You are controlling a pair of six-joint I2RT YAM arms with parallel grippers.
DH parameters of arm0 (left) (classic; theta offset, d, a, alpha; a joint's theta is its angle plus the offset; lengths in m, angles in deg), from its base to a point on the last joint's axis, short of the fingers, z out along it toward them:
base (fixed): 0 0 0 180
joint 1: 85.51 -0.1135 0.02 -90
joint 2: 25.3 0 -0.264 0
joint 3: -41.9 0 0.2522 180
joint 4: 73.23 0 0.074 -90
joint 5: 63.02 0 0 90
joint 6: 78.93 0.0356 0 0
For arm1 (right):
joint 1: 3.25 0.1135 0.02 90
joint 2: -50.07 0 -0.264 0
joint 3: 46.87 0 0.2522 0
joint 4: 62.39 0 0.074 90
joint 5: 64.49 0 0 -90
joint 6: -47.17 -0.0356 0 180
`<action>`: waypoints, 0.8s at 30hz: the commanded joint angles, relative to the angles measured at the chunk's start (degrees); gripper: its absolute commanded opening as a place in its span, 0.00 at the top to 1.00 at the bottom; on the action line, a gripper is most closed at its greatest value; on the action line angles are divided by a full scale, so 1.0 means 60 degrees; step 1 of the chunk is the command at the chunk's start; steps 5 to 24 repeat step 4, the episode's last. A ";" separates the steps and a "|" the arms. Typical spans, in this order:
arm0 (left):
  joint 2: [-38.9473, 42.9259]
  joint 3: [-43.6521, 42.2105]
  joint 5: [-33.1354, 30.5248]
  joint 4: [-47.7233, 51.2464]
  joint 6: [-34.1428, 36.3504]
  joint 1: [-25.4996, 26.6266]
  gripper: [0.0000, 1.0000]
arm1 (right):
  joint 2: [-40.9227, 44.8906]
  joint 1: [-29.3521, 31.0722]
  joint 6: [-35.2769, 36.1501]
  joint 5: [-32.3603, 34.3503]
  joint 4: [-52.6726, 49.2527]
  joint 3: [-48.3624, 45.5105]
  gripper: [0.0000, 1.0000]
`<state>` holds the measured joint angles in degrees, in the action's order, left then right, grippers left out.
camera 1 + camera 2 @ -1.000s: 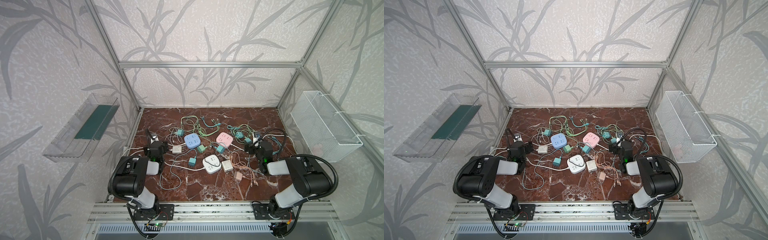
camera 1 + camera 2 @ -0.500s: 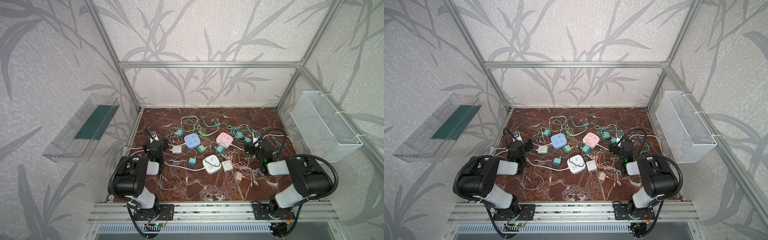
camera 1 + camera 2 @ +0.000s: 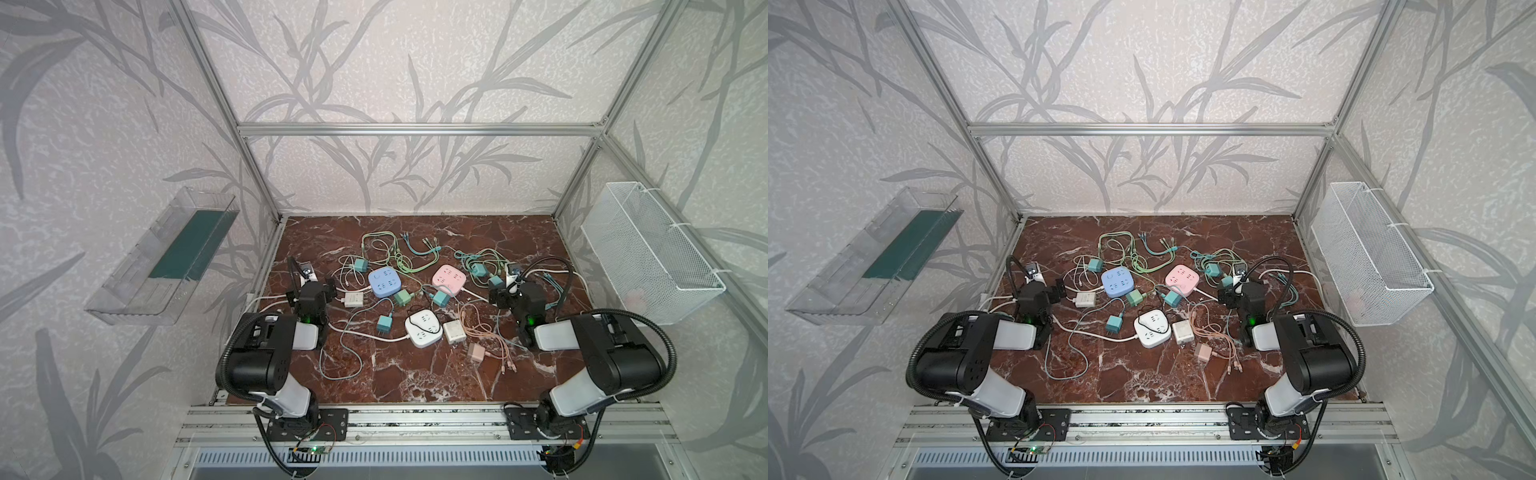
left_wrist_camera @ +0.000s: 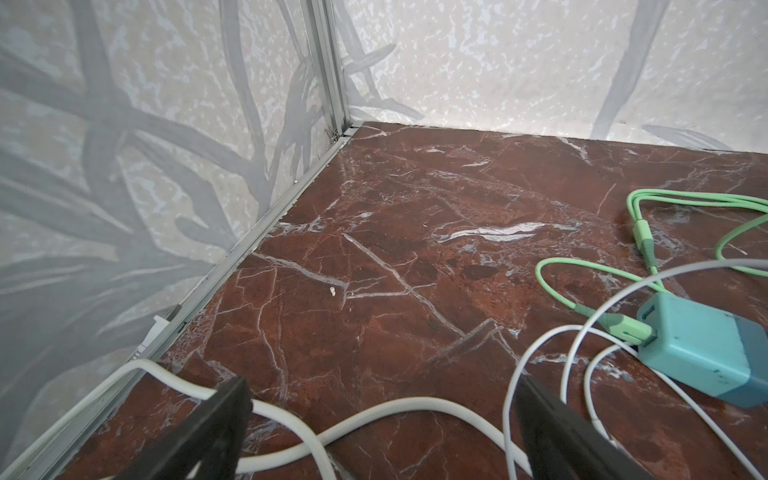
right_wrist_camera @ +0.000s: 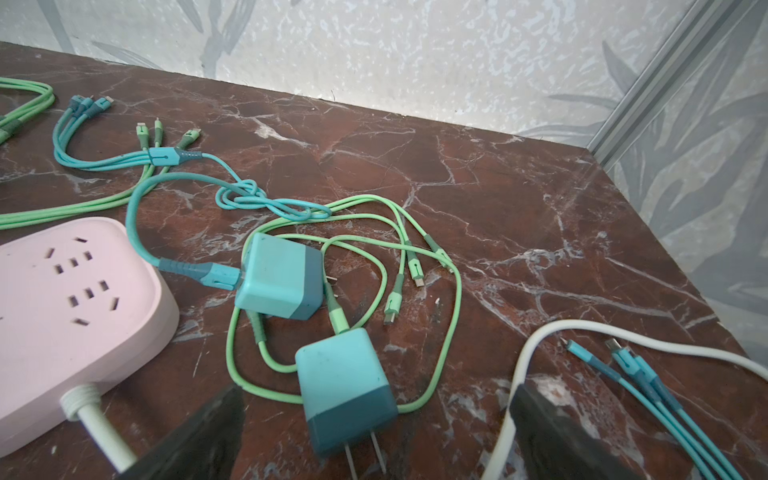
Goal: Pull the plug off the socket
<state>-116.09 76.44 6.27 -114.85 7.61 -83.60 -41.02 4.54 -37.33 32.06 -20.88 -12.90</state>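
While right gripper [image 5: 376,392] gapes, teal plug [image 5: 343,384] lies ahead.

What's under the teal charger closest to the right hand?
A light green cable loop passes under the teal charger, in one side and out the other; the covered stretch is hidden. Otherwise it lies on the marble table, prongs bare.

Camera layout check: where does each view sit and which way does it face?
Top views: stereo head high at the front, looking down at the marble table; both arms, left hand and right hand show.
Left wrist: low on left arm, facing the back-left corner; open fingers show.
Right wrist: low, facing back wall past pink socket; open fingers show.
Shared: pink socket, also in both top views.
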 commanded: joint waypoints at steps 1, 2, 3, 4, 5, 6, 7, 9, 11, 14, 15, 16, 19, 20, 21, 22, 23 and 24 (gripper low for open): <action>0.0028 0.0013 -0.0020 -0.0305 0.0076 -0.0013 0.01 | -0.0007 -0.0052 -0.0125 0.0081 0.0324 0.0151 0.01; 0.0032 0.0012 -0.0032 -0.0302 0.0079 -0.0012 0.01 | -0.0006 -0.0048 -0.0112 0.0081 0.0318 0.0149 0.01; 0.0028 0.0017 -0.0038 -0.0304 0.0078 -0.0025 0.01 | -0.0007 -0.0054 -0.0125 0.0081 0.0321 0.0155 0.01; 0.0028 0.0011 -0.0035 -0.0293 0.0065 -0.0024 0.01 | -0.0009 -0.0054 -0.0124 0.0081 0.0319 0.0148 0.01; 0.0028 0.0011 -0.0035 -0.0293 0.0065 -0.0024 0.01 | -0.0009 -0.0054 -0.0124 0.0081 0.0319 0.0148 0.01; 0.0028 0.0011 -0.0035 -0.0293 0.0065 -0.0024 0.01 | -0.0009 -0.0054 -0.0124 0.0081 0.0319 0.0148 0.01; 0.0028 0.0011 -0.0035 -0.0293 0.0065 -0.0024 0.01 | -0.0009 -0.0054 -0.0124 0.0081 0.0319 0.0148 0.01; 0.0028 0.0011 -0.0035 -0.0293 0.0065 -0.0024 0.01 | -0.0009 -0.0054 -0.0124 0.0081 0.0319 0.0148 0.01; 0.0028 0.0011 -0.0035 -0.0293 0.0065 -0.0024 0.01 | -0.0009 -0.0054 -0.0124 0.0081 0.0319 0.0148 0.01; 0.0028 0.0011 -0.0035 -0.0293 0.0065 -0.0024 0.01 | -0.0009 -0.0054 -0.0124 0.0081 0.0319 0.0148 0.01; 0.0028 0.0011 -0.0035 -0.0293 0.0065 -0.0024 0.01 | -0.0009 -0.0054 -0.0124 0.0081 0.0319 0.0148 0.01; 0.0028 0.0011 -0.0035 -0.0293 0.0065 -0.0024 0.01 | -0.0009 -0.0054 -0.0124 0.0081 0.0319 0.0148 0.01; 0.0028 0.0011 -0.0035 -0.0293 0.0065 -0.0024 0.01 | -0.0009 -0.0054 -0.0124 0.0081 0.0319 0.0148 0.01; 0.0028 0.0011 -0.0035 -0.0293 0.0065 -0.0024 0.01 | -0.0009 -0.0054 -0.0124 0.0081 0.0319 0.0148 0.01; 0.0028 0.0011 -0.0035 -0.0293 0.0065 -0.0024 0.01 | -0.0009 -0.0054 -0.0124 0.0081 0.0319 0.0148 0.01; 0.0028 0.0011 -0.0035 -0.0293 0.0065 -0.0024 0.01 | -0.0009 -0.0054 -0.0124 0.0081 0.0319 0.0148 0.01; 0.0028 0.0011 -0.0035 -0.0293 0.0065 -0.0024 0.01 | -0.0009 -0.0054 -0.0124 0.0081 0.0319 0.0148 0.01; 0.0028 0.0011 -0.0035 -0.0293 0.0065 -0.0024 0.01 | -0.0009 -0.0054 -0.0124 0.0081 0.0319 0.0148 0.01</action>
